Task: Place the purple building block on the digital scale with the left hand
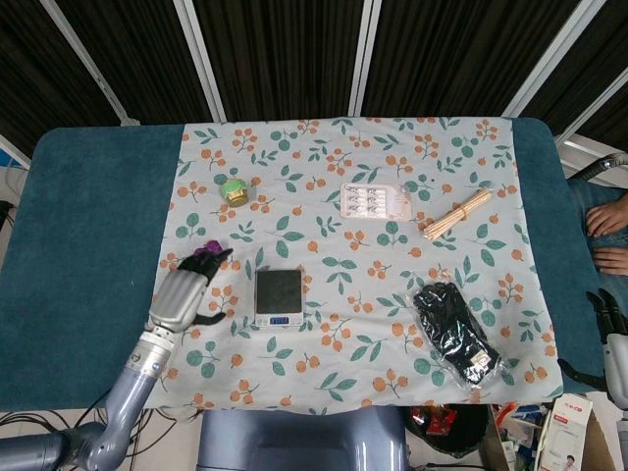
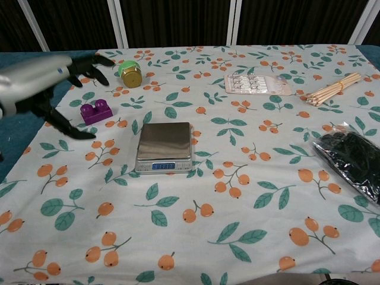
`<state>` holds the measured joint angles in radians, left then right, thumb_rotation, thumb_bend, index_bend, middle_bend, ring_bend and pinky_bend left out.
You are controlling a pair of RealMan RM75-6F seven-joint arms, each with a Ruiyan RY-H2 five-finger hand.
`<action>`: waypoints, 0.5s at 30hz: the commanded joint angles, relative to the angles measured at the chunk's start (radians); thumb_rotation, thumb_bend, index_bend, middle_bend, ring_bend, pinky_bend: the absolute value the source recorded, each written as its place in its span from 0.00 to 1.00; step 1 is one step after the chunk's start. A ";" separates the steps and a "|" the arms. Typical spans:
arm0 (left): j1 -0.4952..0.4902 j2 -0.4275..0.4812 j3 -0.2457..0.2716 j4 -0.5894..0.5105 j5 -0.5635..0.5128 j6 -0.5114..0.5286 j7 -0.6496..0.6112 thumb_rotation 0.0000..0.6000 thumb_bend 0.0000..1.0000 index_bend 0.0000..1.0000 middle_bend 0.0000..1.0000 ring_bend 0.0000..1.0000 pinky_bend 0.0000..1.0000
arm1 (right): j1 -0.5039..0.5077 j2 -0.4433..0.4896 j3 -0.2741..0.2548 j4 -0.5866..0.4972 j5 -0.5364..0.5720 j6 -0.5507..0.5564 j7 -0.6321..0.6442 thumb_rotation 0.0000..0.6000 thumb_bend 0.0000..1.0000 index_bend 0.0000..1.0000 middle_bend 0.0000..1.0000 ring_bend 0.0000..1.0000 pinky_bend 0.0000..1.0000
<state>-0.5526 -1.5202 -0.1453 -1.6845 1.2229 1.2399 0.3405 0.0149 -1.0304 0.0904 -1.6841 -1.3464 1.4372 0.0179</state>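
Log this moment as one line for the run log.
left hand: open, above purple block, no grip | scale: bare | right hand: idle at table edge

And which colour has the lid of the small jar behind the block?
Golden, on a green body; the small jar shows best in the chest view.

head cam high, looking straight down, chest cam low, nearer, both share scale point(image 1: 279, 297)

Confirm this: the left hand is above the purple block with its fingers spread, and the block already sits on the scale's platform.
Not quite. The purple block still lies on the tablecloth, left of the digital scale, whose platform is bare; the chest view shows it. The left hand is indeed above the block, fingers spread.
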 commanded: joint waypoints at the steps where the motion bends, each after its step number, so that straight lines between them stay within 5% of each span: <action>1: -0.014 0.012 -0.109 0.067 -0.078 -0.006 -0.112 1.00 0.07 0.13 0.24 0.13 0.21 | 0.001 -0.001 0.000 -0.005 0.000 -0.001 -0.005 1.00 0.07 0.04 0.01 0.17 0.19; 15: -0.126 -0.019 -0.208 0.299 -0.411 -0.277 -0.089 1.00 0.05 0.17 0.27 0.15 0.21 | 0.000 -0.002 0.003 -0.017 0.015 0.003 -0.030 1.00 0.08 0.04 0.01 0.17 0.19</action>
<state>-0.6574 -1.5252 -0.3414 -1.4196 0.8464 1.0008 0.2526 0.0145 -1.0329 0.0929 -1.7016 -1.3329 1.4398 -0.0127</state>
